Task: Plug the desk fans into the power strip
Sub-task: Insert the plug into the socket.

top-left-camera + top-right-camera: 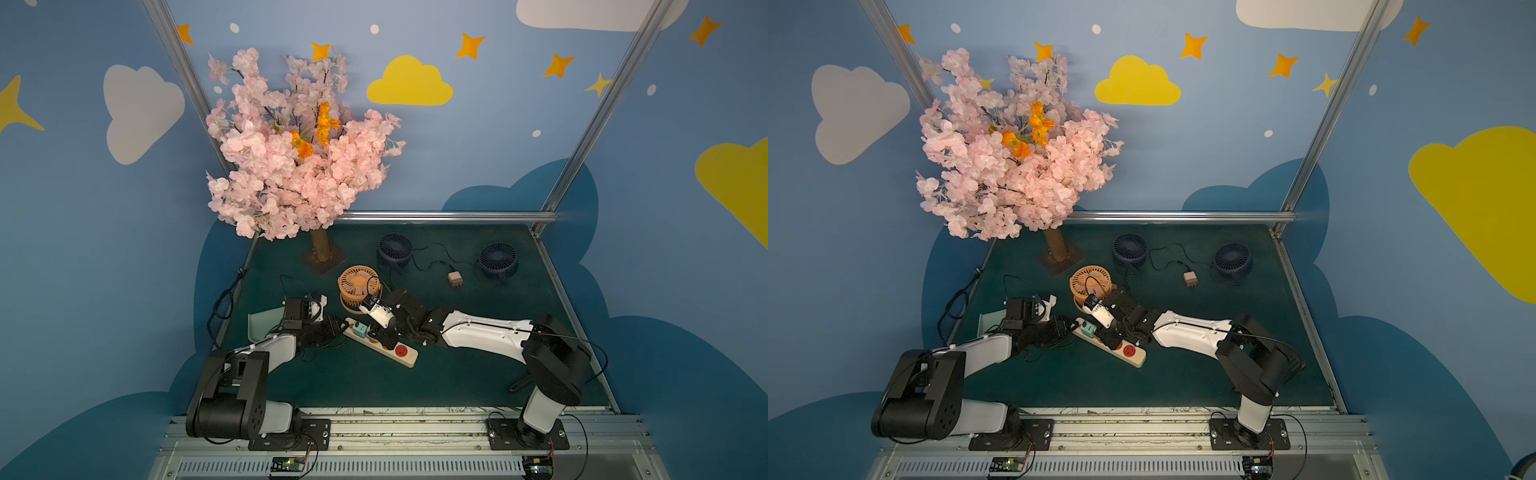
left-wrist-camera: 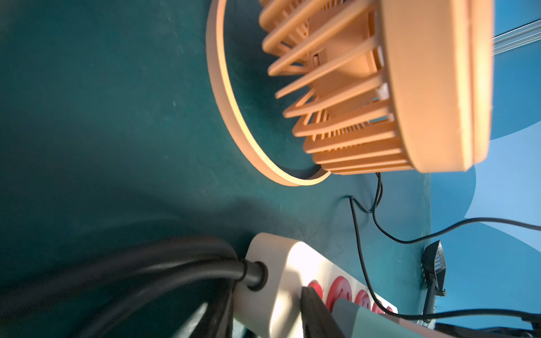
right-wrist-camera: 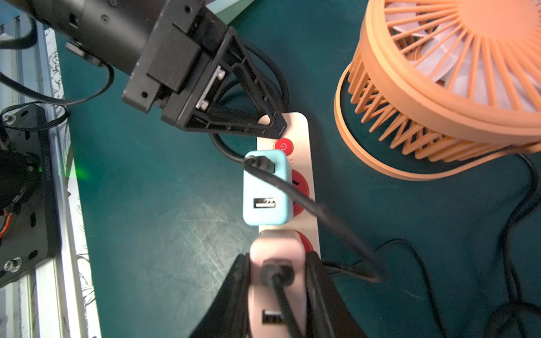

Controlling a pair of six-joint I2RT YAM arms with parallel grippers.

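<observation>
Here we see the long cream power strip (image 3: 295, 128) with round red sockets. It lies flat on the dark green worktop (image 3: 161, 190), right between the two grippers. The left gripper (image 3: 275, 128) is clamped on the end where the thick black cord (image 2: 175, 272) comes out. Its top finger (image 3: 234, 128) lies on the strip, just beside the little red button (image 3: 283, 146). The right gripper (image 3: 278, 262) is squeezing a pale pink square charger plug (image 3: 276, 244) from both sides. A thin black cable (image 3: 278, 292) is stuck in the back of that plug. The plug sits on top of the strip, but we cannot tell if it is pushed all the way in. A light blue charger block (image 3: 265, 187) is on the strip too, between the two grippers. The round orange plastic desk fan (image 3: 439, 73) stands close beside the strip, near both grippers.
</observation>
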